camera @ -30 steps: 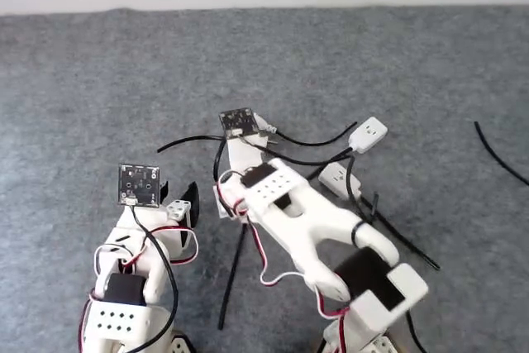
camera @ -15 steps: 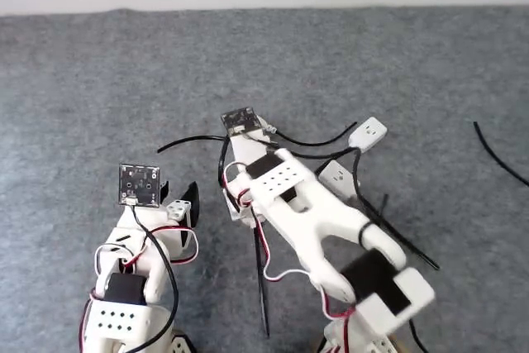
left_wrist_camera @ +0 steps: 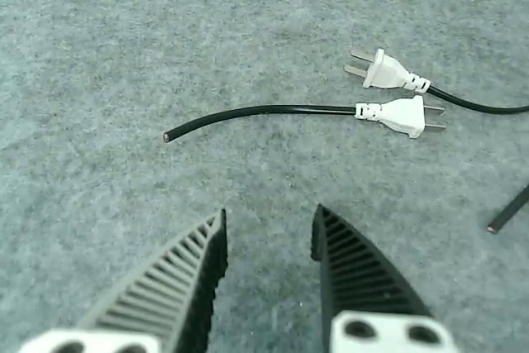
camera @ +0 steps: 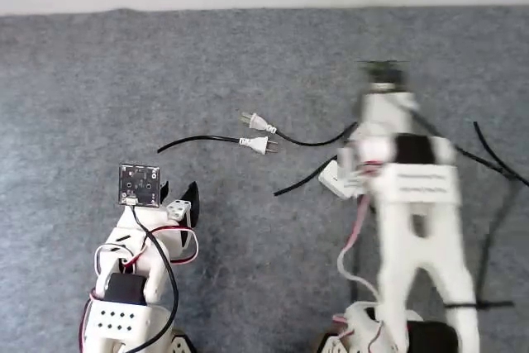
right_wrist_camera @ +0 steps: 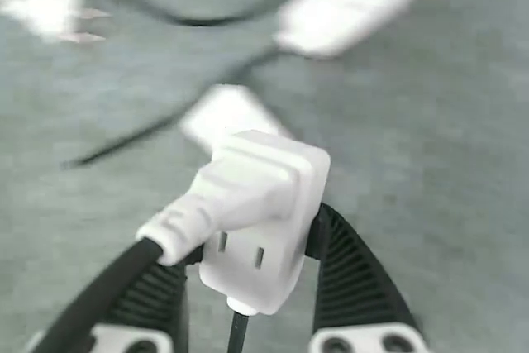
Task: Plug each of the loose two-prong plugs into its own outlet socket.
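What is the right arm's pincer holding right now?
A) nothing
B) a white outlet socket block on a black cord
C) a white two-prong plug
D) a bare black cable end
B: in the right wrist view the white outlet socket block, two slots showing, sits clamped in the right pincer, while both white two-prong plugs lie loose on the grey carpet.

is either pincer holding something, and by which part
The right pincer grips a white outlet socket by the sides of its body. The left pincer is open, holding nothing.
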You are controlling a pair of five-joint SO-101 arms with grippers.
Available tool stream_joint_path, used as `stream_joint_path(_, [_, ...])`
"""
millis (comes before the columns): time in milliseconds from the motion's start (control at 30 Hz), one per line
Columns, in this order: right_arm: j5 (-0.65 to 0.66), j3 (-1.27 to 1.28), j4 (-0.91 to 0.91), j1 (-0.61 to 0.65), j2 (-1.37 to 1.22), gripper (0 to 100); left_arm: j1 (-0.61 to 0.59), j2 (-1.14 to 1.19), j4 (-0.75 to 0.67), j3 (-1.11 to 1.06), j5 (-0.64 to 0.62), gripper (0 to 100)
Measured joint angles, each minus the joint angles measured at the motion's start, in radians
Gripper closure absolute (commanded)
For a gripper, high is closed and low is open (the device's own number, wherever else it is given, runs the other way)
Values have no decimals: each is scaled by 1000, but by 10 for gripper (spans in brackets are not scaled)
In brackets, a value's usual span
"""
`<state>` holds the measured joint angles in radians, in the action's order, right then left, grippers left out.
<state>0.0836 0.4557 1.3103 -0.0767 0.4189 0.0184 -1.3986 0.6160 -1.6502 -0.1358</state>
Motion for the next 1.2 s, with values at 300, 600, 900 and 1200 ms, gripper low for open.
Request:
stream_joint_path(300, [255, 2, -126, -563, -129, 987, 0, 0, 0, 0, 0, 834])
stream_joint_path(600, [299, 2, -362, -743, -394, 987, 0, 0, 0, 0, 0, 834])
stream_joint_path(900, [330, -173, -376, -937, -535, 987, -2, 0, 0, 0, 0, 834])
stream_joint_path(1200, [356, -282, -367, -1014, -697, 759, 0, 0, 0, 0, 0, 834])
